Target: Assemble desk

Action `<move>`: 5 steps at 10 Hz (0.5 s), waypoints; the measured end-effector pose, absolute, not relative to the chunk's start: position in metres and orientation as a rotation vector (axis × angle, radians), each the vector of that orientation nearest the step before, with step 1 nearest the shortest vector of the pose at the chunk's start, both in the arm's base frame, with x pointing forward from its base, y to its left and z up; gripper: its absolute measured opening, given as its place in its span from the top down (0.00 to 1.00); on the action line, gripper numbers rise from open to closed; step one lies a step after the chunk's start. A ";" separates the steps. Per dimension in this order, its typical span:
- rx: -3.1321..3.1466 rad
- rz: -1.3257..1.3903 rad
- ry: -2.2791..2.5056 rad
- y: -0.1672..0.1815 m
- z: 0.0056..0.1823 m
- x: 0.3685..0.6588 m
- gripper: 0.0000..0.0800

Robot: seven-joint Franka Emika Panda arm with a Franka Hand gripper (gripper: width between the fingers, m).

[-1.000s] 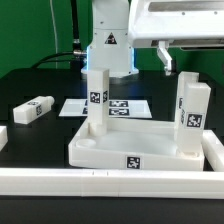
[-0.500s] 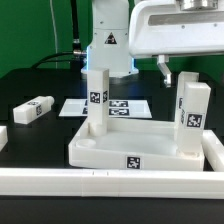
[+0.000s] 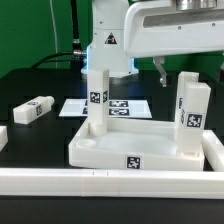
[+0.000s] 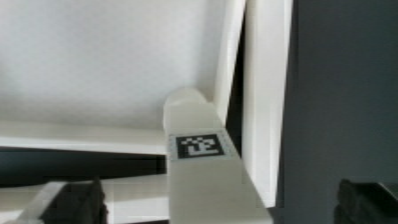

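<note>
Overhead, wide-open end effector [image 4: 214,203]; three legs [image 3: 97,100] upright, long axes vertical, in desk top [image 3: 100,152].

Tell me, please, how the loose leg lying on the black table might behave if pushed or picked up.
The loose leg looks like rigid plastic, so it should stay stiff. Its square section and flat resting pose suggest sliding, not rolling, on the table. Small and smooth-faced, it is likely light but slippery.
</note>
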State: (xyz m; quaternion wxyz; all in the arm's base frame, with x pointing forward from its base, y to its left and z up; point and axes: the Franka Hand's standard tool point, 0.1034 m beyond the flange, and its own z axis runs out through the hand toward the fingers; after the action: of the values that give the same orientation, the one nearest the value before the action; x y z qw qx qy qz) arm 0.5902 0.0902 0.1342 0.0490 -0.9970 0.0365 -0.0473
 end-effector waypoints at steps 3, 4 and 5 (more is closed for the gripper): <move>-3.116 -0.147 -0.052 0.090 0.134 0.592 0.19; -3.129 -0.148 -0.076 0.089 0.134 0.593 0.19; -3.139 -0.147 -0.089 0.089 0.132 0.593 0.19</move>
State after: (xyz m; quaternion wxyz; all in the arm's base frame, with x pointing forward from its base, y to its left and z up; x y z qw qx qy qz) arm 0.5933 0.0895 0.1322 -0.0011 -0.9985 -0.0283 -0.0468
